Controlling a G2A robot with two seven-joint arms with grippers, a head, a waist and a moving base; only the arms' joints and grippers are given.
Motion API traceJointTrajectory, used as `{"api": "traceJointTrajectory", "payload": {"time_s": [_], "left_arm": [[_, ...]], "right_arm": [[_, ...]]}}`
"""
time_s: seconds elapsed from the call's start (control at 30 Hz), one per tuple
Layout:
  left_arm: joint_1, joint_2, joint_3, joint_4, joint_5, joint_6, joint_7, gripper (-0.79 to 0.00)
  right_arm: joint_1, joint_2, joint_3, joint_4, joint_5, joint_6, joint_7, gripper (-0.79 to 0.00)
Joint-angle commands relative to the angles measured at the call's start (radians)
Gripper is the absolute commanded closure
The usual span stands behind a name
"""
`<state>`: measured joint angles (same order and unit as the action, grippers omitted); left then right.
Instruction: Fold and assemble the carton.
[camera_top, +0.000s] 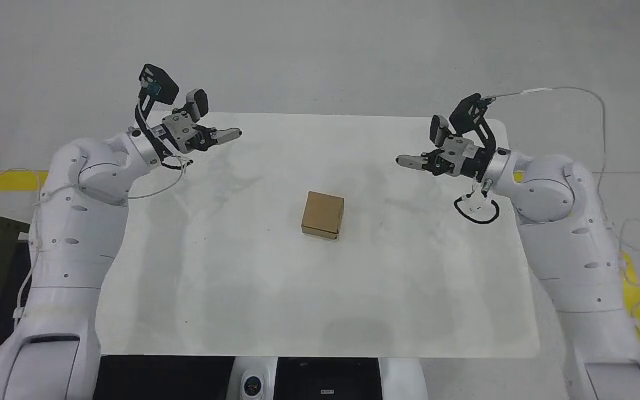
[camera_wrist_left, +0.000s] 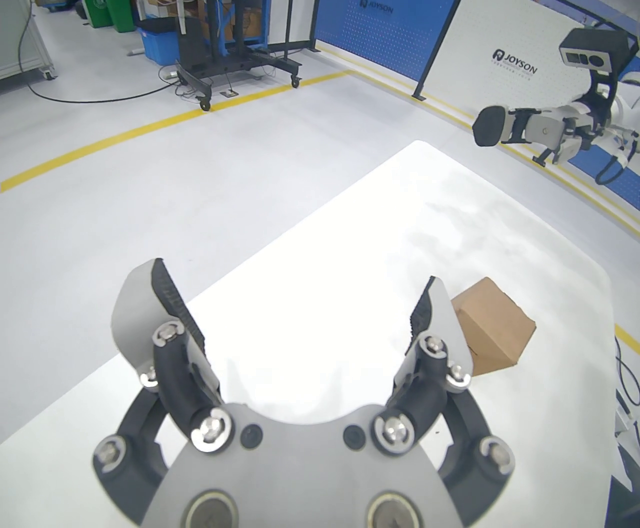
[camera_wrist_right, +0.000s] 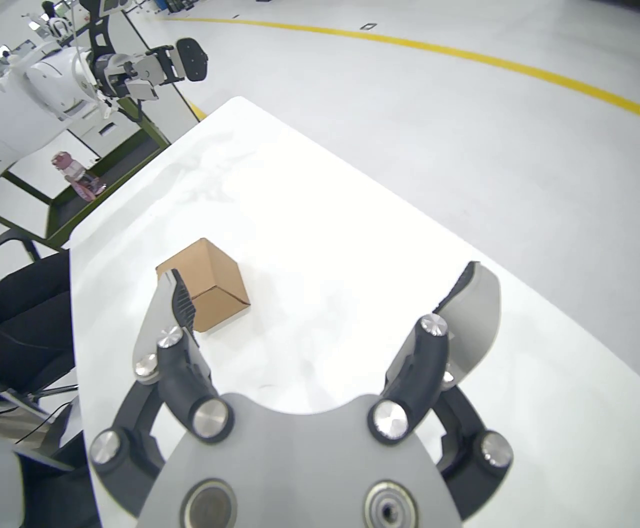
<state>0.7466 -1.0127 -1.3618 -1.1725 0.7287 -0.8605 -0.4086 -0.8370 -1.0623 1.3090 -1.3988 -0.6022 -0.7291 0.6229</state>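
Plainly, the carton (camera_top: 323, 215) sits just above the middle of the top view, near the centre of the white table (camera_top: 250, 300). It is a small brown box with its flaps down and its faces closed, resting flat on the table with one edge turned slightly off square. Nothing touches it.

The left hand (camera_top: 228, 134) is at the upper left of the top view, over the table's far left corner and pointing inward. It is well apart from the carton. Its own wrist view shows the left hand (camera_wrist_left: 296, 280) spread wide with nothing between the ribbed black pads (camera_wrist_left: 172, 300). The carton (camera_wrist_left: 492, 325) lies beyond one finger, out on the table (camera_wrist_left: 350, 250).

The right hand (camera_top: 408, 160) is at the upper right of the top view, above the table's right side. It points toward the left hand and is also well apart from the carton. In its wrist view the right hand (camera_wrist_right: 322, 275) is likewise opened wide and empty. The carton (camera_wrist_right: 210, 282) stands farther out on the table (camera_wrist_right: 350, 225), partly behind one finger (camera_wrist_right: 162, 305).

Each wrist view also catches the opposite hand hanging across the table. A yellow line (camera_wrist_right: 450, 50) curves over the grey floor behind.
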Motion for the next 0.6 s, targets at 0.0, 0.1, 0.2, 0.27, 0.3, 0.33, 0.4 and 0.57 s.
{"api": "traceJointTrajectory", "payload": {"time_s": [0.0, 0.1, 0.2, 0.27, 0.3, 0.33, 0.4, 0.57], "left_arm": [[-0.013, 0.002, -0.004, 0.013, -0.002, 0.004, 0.006, -0.785], [-0.029, 0.005, -0.011, 0.023, 0.002, 0.011, 0.016, -0.785], [-0.042, 0.006, -0.012, 0.024, 0.000, 0.012, 0.020, -0.785], [-0.047, 0.007, -0.007, 0.018, 0.005, 0.013, 0.024, -0.785], [-0.049, 0.007, -0.004, 0.016, 0.006, 0.014, 0.027, -0.785], [-0.049, 0.006, -0.002, 0.015, 0.005, 0.015, 0.028, -0.785], [-0.049, 0.006, -0.003, 0.015, 0.005, 0.014, 0.028, -0.784], [-0.049, 0.006, -0.002, 0.015, 0.005, 0.015, 0.028, -0.785]], "right_arm": [[-0.005, 0.004, 0.015, -0.019, -0.039, 0.011, -0.028, -0.785], [-0.004, 0.009, 0.030, -0.040, -0.074, 0.014, -0.045, -0.785], [0.006, 0.012, 0.036, -0.043, -0.087, 0.016, -0.050, -0.785], [0.009, 0.012, 0.037, -0.042, -0.089, 0.018, -0.050, -0.785], [0.009, 0.012, 0.037, -0.042, -0.089, 0.018, -0.050, -0.785], [0.009, 0.012, 0.037, -0.042, -0.089, 0.018, -0.050, -0.785], [0.009, 0.012, 0.037, -0.042, -0.089, 0.018, -0.050, -0.785], [0.009, 0.012, 0.037, -0.042, -0.089, 0.018, -0.050, -0.785]]}}
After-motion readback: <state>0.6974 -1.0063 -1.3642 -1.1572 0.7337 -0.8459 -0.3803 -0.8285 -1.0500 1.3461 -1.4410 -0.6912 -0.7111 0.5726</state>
